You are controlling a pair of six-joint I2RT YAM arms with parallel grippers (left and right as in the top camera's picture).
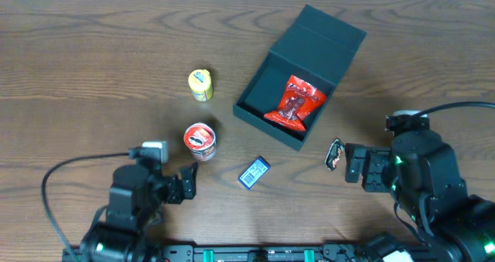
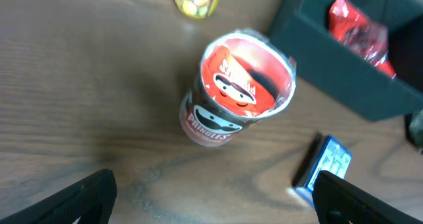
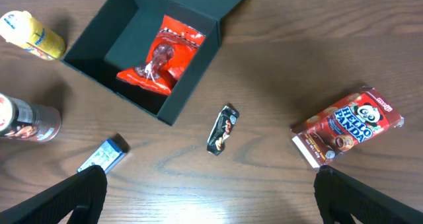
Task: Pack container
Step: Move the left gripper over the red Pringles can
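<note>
The container [image 1: 323,36] sits open on the bench [image 1: 93,53], toward the back and a bit to the right, with its lid flap laid back. A red bag [image 1: 294,101] lies inside it. The box looks stiff and light, so it should not bend, but its smooth sides could slip. I think the best place to hold it is a side wall, or the edge of the flap when it is time to shut it. The left fingers [image 2: 86,197] are wide apart and hold nothing, and the chip can [image 2: 238,92] stands just ahead of them. The right fingers [image 3: 73,197] are wide apart and empty too, near a small dark wrapper [image 3: 221,129]. A blue packet [image 1: 254,173], a yellow can [image 1: 200,84] and a panda cookie box [image 3: 347,126] lie outside the box
</note>
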